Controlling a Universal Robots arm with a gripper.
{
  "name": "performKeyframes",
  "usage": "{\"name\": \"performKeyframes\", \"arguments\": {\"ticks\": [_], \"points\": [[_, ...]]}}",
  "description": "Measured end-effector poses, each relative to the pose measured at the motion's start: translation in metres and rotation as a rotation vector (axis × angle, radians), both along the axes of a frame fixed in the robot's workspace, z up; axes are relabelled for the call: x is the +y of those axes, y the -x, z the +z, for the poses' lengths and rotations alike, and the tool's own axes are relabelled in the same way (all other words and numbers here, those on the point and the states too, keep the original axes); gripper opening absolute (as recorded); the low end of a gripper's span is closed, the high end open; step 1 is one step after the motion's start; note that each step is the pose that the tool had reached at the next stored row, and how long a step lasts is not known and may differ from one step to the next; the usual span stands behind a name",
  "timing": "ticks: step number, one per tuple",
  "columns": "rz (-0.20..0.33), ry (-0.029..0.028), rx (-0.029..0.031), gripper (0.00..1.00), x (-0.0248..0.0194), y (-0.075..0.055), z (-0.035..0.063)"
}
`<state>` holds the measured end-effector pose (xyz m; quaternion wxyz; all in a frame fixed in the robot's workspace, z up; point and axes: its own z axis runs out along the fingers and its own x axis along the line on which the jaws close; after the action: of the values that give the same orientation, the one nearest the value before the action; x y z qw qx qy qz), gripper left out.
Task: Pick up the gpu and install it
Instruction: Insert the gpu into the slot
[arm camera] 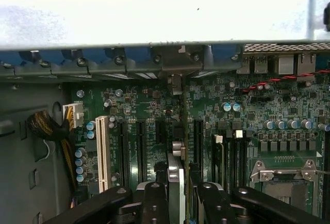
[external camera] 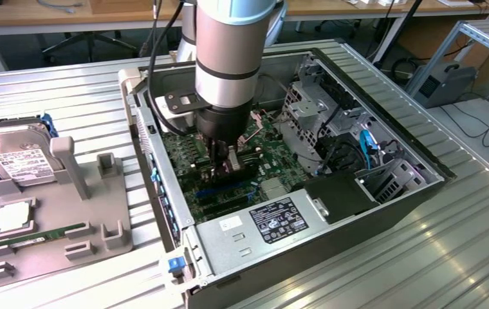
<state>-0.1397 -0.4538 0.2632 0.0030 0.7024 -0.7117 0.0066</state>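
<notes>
From the exterior view, the robot arm reaches down into the open computer case [external camera: 416, 168] that lies on the bench [external camera: 73, 84]. The claw [external camera: 226, 159] is low over the green board [external camera: 266, 164], with the gpu [external camera: 236, 168] clamped between its fingers and standing on edge. On the exterior view's left, a grey tray [external camera: 56, 212] holds the hard drive [external camera: 17, 158] and the RAM stick [external camera: 43, 235], well apart from the case.

From the wrist view, the claw [arm camera: 178, 195] pinches the thin gpu [arm camera: 175, 167], seen edge-on. The card sits down among the long black slots [arm camera: 140, 149], near the white slot [arm camera: 102, 152]. Its metal end [arm camera: 175, 87] points at the back wall of the case.

The card might be a little off from its slot. Then a push could bend it or scrape the board. The metal end might also catch on the back wall. A tilted card could slip in the claw.
</notes>
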Motion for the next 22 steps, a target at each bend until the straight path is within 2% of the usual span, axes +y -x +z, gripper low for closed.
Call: {"name": "performKeyframes", "arguments": {"ticks": [14, 22], "points": [[0.008, -0.0006, -0.0004, 0.27, 0.0001, 0.0, -0.0027], [0.02, 0.0027, 0.0001, 0.27, 0.0005, 0.0, -0.0022]]}}
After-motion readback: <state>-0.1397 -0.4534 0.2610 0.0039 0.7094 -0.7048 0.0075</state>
